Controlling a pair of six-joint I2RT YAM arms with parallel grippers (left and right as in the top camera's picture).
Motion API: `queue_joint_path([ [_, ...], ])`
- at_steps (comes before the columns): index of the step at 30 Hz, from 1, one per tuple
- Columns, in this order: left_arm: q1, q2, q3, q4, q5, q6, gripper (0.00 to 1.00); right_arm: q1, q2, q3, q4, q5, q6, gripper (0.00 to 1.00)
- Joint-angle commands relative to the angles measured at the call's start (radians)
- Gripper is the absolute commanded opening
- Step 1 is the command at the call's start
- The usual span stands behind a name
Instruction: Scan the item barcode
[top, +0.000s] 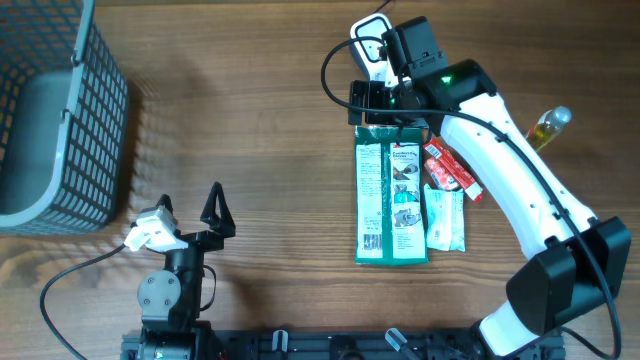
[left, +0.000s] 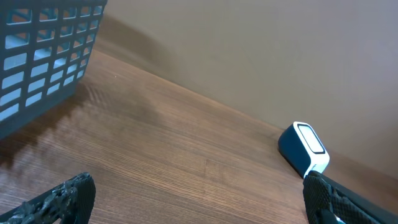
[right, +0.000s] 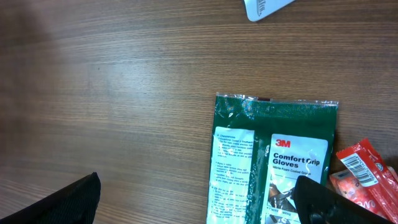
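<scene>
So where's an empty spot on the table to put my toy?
The bare table between the basket and the green gloves pack is free. It's crowded on the right: red packet, white packet, bottle and scanner.

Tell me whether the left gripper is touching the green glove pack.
Apart. Overhead shows open table between the left gripper and the green glove pack.

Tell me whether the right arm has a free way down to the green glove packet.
Probably yes. The right gripper hangs open above the top edge of the green glove packet; nothing lies on it, and the red packet sits beside it, not over it.
</scene>
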Motion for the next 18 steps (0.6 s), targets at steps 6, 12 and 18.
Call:
queue_joint_path([
  [6, 0.004, -0.008, -0.001, -0.004, -0.017, 0.02, 1.0, 0.016, -0.256, 0.019, 0.002, 0.013, -0.014, 1.0],
  [12, 0.004, -0.008, -0.001, -0.004, -0.017, 0.02, 1.0, 0.015, -0.502, 0.019, -0.002, 0.014, -0.024, 1.0],
  [18, 0.004, -0.008, -0.001, -0.004, -0.018, 0.02, 1.0, 0.015, -0.691, 0.019, -0.027, 0.048, -0.035, 1.0],
])
